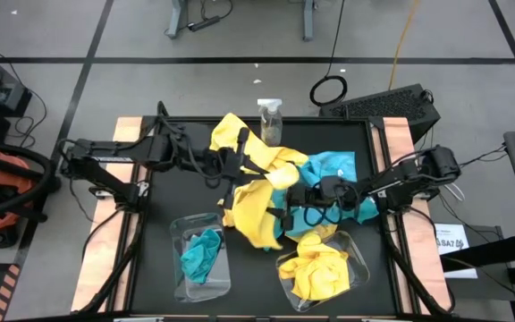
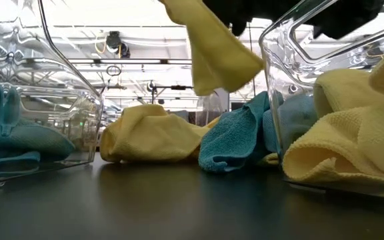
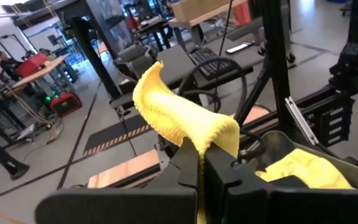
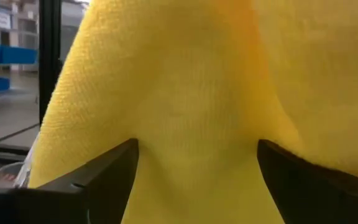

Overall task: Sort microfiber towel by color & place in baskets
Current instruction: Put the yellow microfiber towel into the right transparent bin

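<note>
Two clear plastic rectangular baskets sit on the black table: the left basket (image 1: 200, 259) holds one turquoise blue microfiber cloth (image 1: 200, 252), and the right basket (image 1: 325, 268) holds yellow microfiber cloths (image 1: 318, 265) too bunched to count exactly. One small clear spray bottle (image 1: 270, 119) stands at the far edge. The loose heap of yellow cloths (image 1: 254, 179) and turquoise cloths (image 1: 336, 174) cannot be counted singly.

Clear spray bottle (image 1: 270, 118) stood at table's far edge; black box (image 1: 384, 105) and cable loop (image 1: 329, 90) lay on floor beyond
</note>
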Controlling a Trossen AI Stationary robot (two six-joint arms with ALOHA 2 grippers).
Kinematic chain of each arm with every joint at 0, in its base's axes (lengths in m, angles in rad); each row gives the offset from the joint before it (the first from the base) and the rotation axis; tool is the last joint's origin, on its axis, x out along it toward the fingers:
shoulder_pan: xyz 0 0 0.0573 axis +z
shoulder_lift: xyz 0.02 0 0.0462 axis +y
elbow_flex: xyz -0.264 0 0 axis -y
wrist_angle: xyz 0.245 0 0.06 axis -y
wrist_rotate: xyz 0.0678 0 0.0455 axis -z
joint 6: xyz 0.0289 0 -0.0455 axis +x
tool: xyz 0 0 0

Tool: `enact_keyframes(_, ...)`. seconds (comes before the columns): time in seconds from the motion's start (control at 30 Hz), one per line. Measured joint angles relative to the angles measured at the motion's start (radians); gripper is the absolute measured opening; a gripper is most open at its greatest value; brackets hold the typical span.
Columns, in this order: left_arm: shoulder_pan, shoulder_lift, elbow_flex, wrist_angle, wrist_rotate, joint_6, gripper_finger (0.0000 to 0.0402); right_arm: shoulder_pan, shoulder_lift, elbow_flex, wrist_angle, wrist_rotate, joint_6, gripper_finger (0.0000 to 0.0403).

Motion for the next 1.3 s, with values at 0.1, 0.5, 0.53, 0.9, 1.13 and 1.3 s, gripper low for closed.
enact_keyframes(0.1,0.000,0.004,0.000,0.013,0.000,0.000,0.0000,-0.001,0.003,0.049,-0.091,-0.005,0.010,0.0316)
enact_keyframes(0.5,0.001,0.007,0.000,0.042,0.022,0.000,0.0000,0.025,0.017,0.139,-0.208,-0.001,-0.063,0.0019)
enact_keyframes(0.53,0.000,0.007,0.000,0.042,0.024,-0.001,0.0000,0.036,0.017,0.139,-0.211,0.020,-0.070,0.0016)
enact_keyframes(0.9,-0.029,0.006,-0.001,-0.056,0.026,-0.002,0.0000,0.202,-0.081,0.137,-0.395,0.138,-0.158,0.0002)
enact_keyframes(1.13,-0.049,0.007,-0.001,-0.196,0.026,-0.002,0.0014,0.360,-0.243,0.137,-0.601,0.286,-0.208,0.0001)
enact_keyframes(1.3,-0.069,0.007,-0.001,-0.249,0.026,-0.003,0.0066,0.453,-0.351,0.137,-0.699,0.309,-0.220,0.0001)
